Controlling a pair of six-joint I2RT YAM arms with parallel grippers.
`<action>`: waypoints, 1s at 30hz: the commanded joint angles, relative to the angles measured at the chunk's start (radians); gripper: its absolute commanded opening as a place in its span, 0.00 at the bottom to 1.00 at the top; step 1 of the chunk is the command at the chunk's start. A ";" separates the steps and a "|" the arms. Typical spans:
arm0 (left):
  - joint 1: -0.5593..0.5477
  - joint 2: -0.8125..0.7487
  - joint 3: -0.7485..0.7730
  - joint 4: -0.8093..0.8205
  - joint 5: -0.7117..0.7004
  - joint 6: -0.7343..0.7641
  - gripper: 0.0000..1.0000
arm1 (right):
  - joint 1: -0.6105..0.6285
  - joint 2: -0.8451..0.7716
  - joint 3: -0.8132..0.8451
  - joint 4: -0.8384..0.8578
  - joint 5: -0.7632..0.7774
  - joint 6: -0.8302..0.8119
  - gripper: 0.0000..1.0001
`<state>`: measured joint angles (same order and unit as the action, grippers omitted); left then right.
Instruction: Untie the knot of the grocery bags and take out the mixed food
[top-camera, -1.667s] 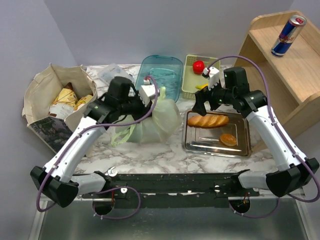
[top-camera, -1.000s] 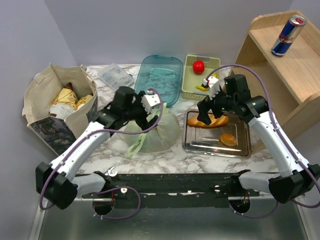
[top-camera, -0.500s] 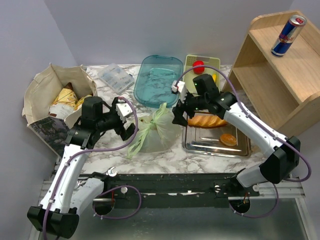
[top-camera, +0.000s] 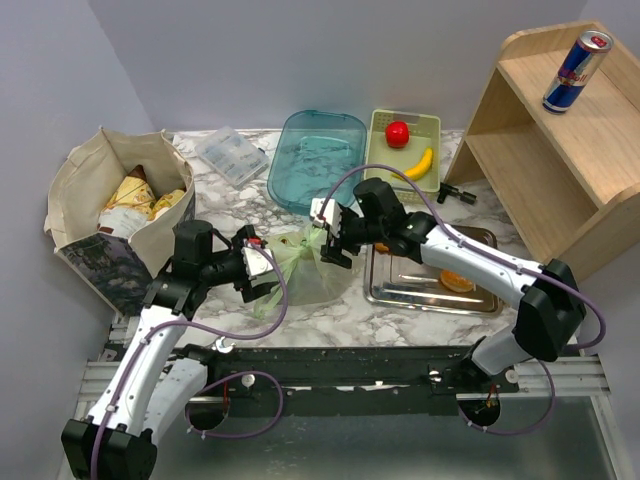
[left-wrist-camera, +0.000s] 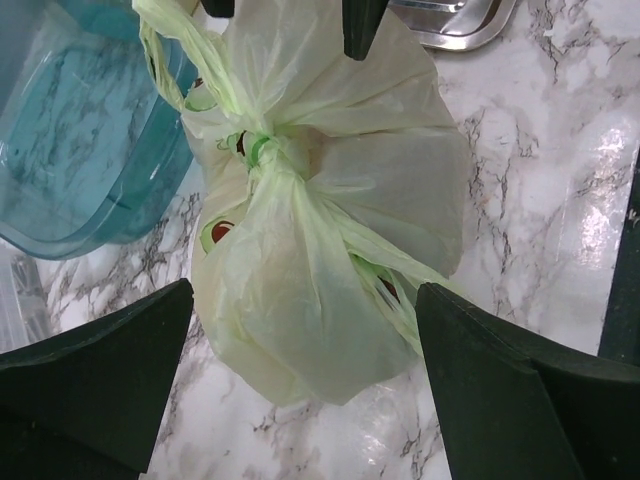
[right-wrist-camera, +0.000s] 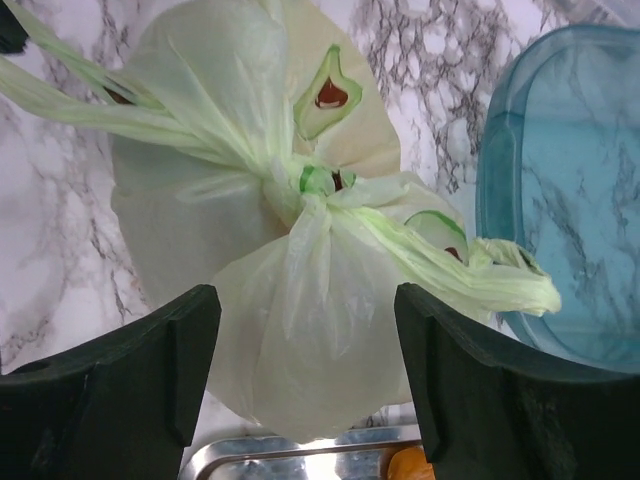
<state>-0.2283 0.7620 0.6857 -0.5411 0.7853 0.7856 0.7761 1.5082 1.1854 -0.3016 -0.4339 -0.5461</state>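
Marble table (top-camera: 330, 312) carries the green bag (top-camera: 310, 280), knot (left-wrist-camera: 266, 150) tied, contents hidden.

Contents of pale green bag (left-wrist-camera: 330, 230) hidden by plastic. Tray (top-camera: 410, 291) partly under right arm (top-camera: 470, 262); orange item, possibly bun (top-camera: 453, 282), half covered.

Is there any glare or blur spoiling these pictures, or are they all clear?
Top view: evenly lit, soft shadows, slight shine on the metal tray. Left wrist view: pale green bag sharp, white glare on the marble table. Right wrist view: the knot crisp, hardly any glare.
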 joint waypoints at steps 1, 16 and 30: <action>0.006 0.014 -0.014 0.040 0.055 0.149 0.92 | 0.005 0.036 -0.068 0.084 0.061 -0.122 0.71; -0.075 0.288 0.103 0.064 0.035 0.324 0.73 | 0.006 0.003 -0.136 0.116 0.078 -0.105 0.01; -0.120 0.336 0.100 -0.022 -0.086 0.244 0.00 | 0.005 -0.093 -0.182 0.089 0.186 -0.088 0.01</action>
<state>-0.3618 1.1519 0.7910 -0.5026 0.7357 1.0405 0.7776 1.4803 1.0378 -0.2020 -0.3363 -0.6300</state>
